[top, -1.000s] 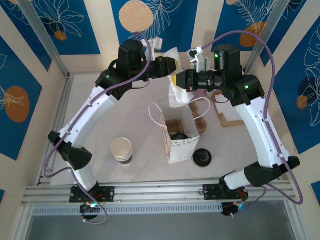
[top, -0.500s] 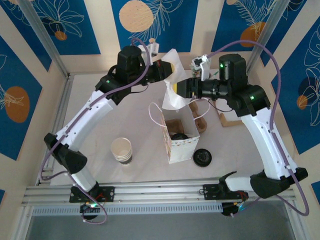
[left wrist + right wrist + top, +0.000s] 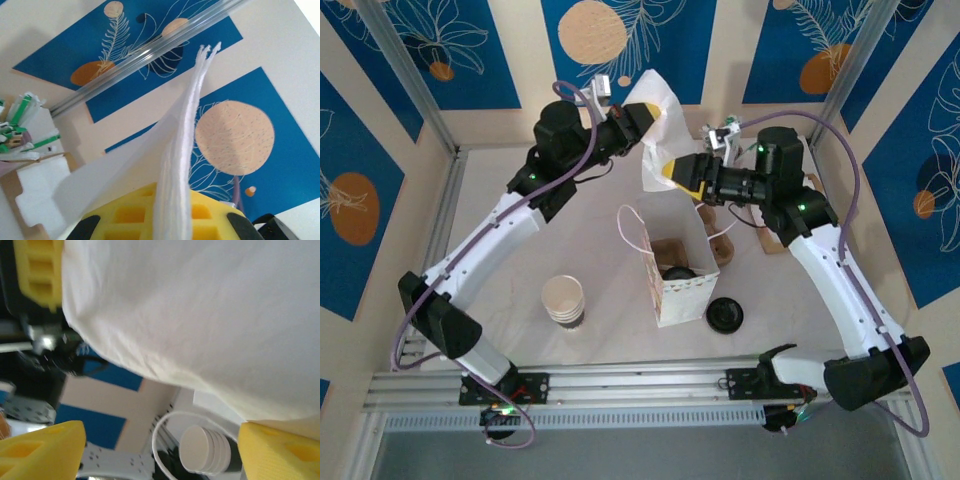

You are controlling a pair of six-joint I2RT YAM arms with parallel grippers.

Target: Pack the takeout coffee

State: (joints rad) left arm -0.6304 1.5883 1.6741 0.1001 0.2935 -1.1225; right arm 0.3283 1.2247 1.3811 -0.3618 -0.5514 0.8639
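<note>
Coffee (image 3: 676,272) is sitting where? (Operator)

It is standing inside the bag (image 3: 680,298), at mid-table. Its round black plastic lid is showing through the open mouth; the bag walls are hiding the cup body. (Inspector)

How is the bag looking? (Operator)

It is standing upright: white paper, boxy, with one thin loop handle arching to its left. (Inspector)

What are the grippers doing? (Operator)

The left gripper (image 3: 638,122) is clenching a sheet (image 3: 655,105) of thin, soft white paper. In the left wrist view the sheet (image 3: 182,150) is rising edge-on from between the yellow ribbed fingers (image 3: 125,215). The right gripper (image 3: 672,170) is hanging just above the bag's far side with its jaws spread wide. In the right wrist view the sheet (image 3: 200,315) is draping across and above them, its lower edge reaching one finger (image 3: 280,450). (Inspector)

What else is lying around? (Operator)

One stack of cream cups (image 3: 563,300) with a dark band is standing left of the bag, well apart; the count within the stack cannot be told. One loose black lid (image 3: 725,315) is lying just right of the bag. Two brown cardboard pieces are lying behind it: one (image 3: 722,243) beside the bag, one (image 3: 767,240) partly under the right arm. (Inspector)
</note>
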